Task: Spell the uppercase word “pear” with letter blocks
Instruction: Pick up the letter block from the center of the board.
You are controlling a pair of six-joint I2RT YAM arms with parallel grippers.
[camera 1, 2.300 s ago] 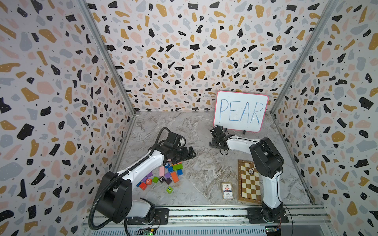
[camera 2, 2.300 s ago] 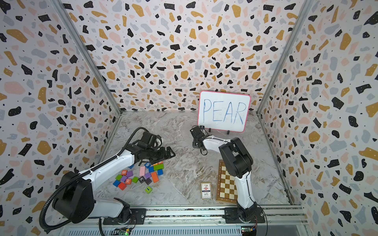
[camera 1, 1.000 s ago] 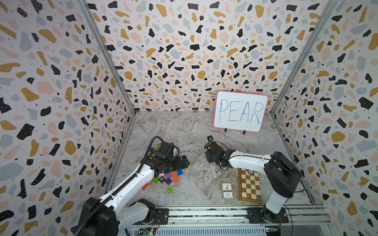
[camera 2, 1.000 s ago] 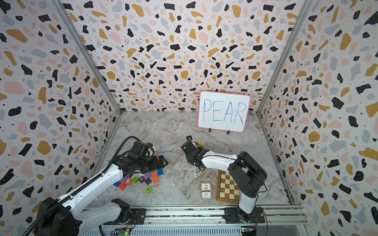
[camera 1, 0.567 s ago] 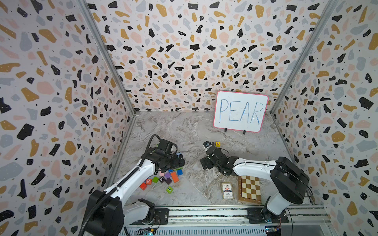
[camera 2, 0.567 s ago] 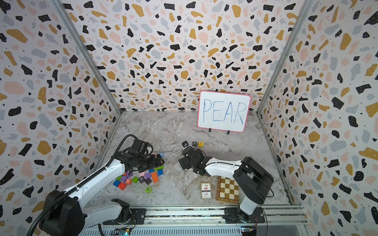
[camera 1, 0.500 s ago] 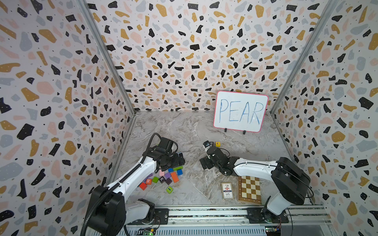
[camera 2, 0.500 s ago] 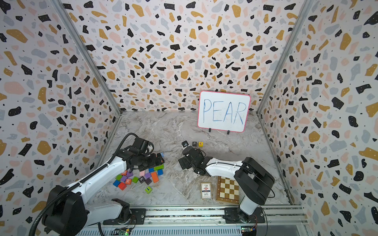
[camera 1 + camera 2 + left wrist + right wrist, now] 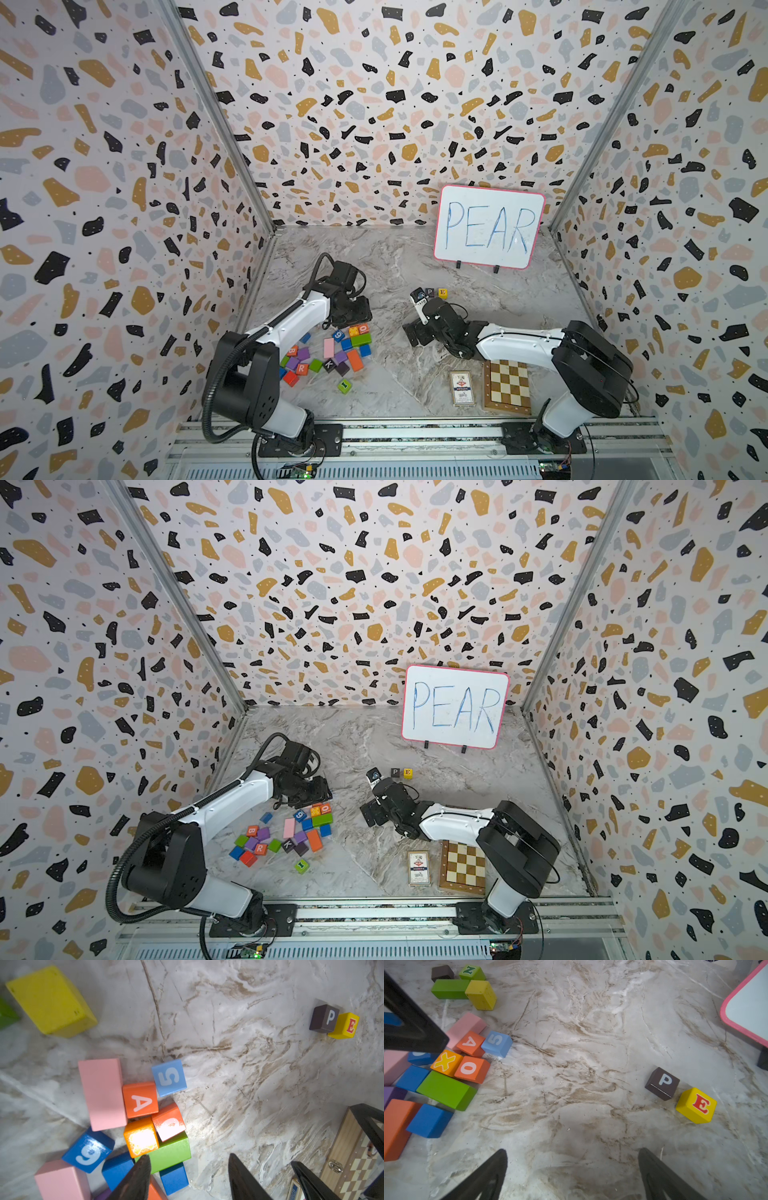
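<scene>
The black P block and the yellow E block stand side by side on the table below the whiteboard, also shown in the right wrist view as P and E. The orange A block lies at the pile's far edge, between a pink bar and a blue 5. The orange-red R block sits in the pile's near left part. My left gripper hovers over that far edge, jaws apart and holding nothing. My right gripper is open over bare table, in front of P and E.
The pile of coloured blocks holds cubes marked K, 9, 0 and X; a green I cube lies apart. A chessboard box and a card deck lie near the front. The PEAR whiteboard stands at the back.
My right gripper opened, left the E block beside P and drew back toward the front. My left gripper shifted toward the pile's far edge and its jaws narrowed.
</scene>
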